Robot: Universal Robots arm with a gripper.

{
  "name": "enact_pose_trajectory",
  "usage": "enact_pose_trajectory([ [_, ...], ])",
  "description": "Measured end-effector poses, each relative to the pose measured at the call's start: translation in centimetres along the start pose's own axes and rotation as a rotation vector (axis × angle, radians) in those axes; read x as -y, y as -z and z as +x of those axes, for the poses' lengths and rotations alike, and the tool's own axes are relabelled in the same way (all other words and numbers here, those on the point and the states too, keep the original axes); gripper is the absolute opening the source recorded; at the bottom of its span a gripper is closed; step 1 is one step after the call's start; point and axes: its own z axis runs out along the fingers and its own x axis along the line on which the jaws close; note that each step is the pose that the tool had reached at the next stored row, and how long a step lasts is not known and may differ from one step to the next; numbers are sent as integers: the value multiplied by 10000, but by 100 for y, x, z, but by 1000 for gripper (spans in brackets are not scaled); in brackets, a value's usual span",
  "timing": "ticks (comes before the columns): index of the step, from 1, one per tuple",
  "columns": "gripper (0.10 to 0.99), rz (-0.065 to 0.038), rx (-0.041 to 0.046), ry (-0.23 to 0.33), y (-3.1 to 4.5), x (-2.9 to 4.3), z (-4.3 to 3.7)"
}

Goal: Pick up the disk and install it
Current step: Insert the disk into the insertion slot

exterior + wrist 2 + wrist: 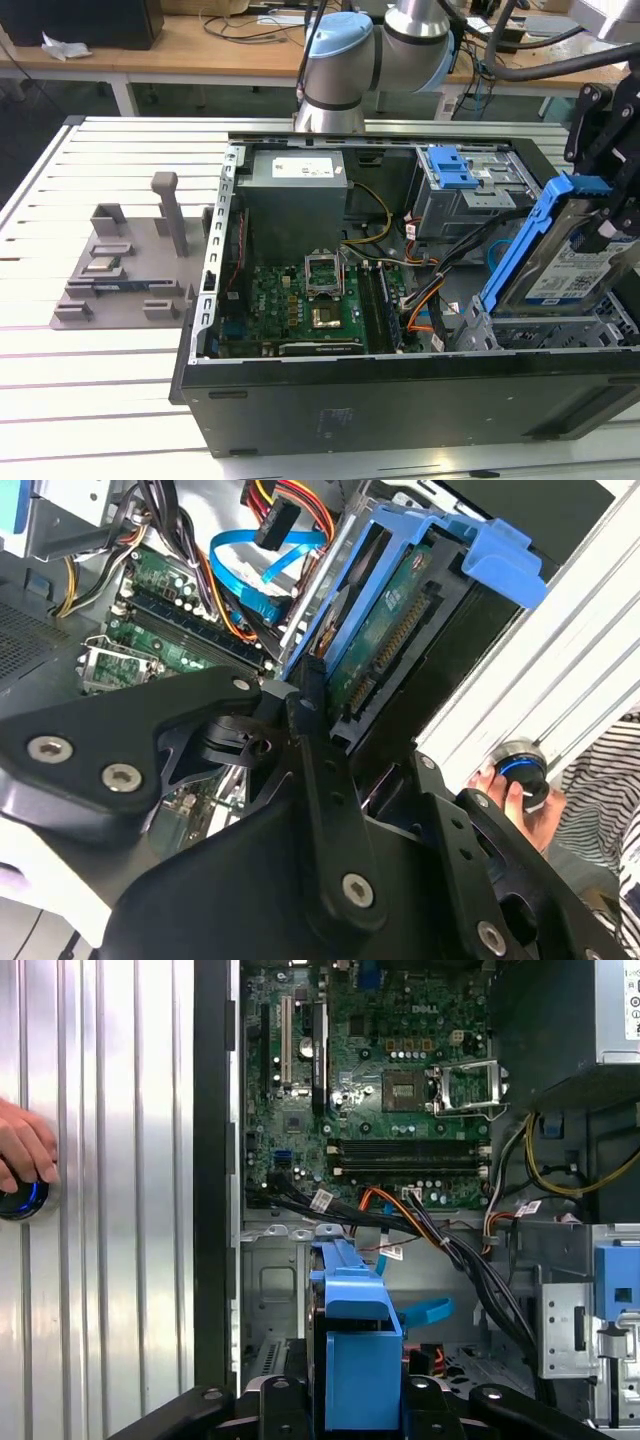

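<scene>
The disk (560,262) is a silver drive with a white-and-blue label in a bright blue carrier. It stands steeply tilted at the exterior view's right, over the metal drive bay (545,330) in the corner of the open computer case (400,400). My black gripper (606,222) is shut on its upper part. In the first wrist view the disk's blue carrier (355,1345) sits between my fingers (283,1405), above the bay floor. In the second wrist view the disk (395,630) shows its green underside and connector beyond my gripper (360,730).
Inside the case are the motherboard (300,300), a grey power-supply box (292,205), a blue ribbed latch piece (450,165) and cable bundles (440,1235) near the bay. A grey fixture (130,260) sits on the slatted table. A person's hand (22,1145) rests on a round knob.
</scene>
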Motion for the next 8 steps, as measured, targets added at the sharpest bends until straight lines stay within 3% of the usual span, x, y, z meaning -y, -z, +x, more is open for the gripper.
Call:
enact_pose_trajectory([
  [8, 365, -6, 0, -2, -165, 4, 0],
])
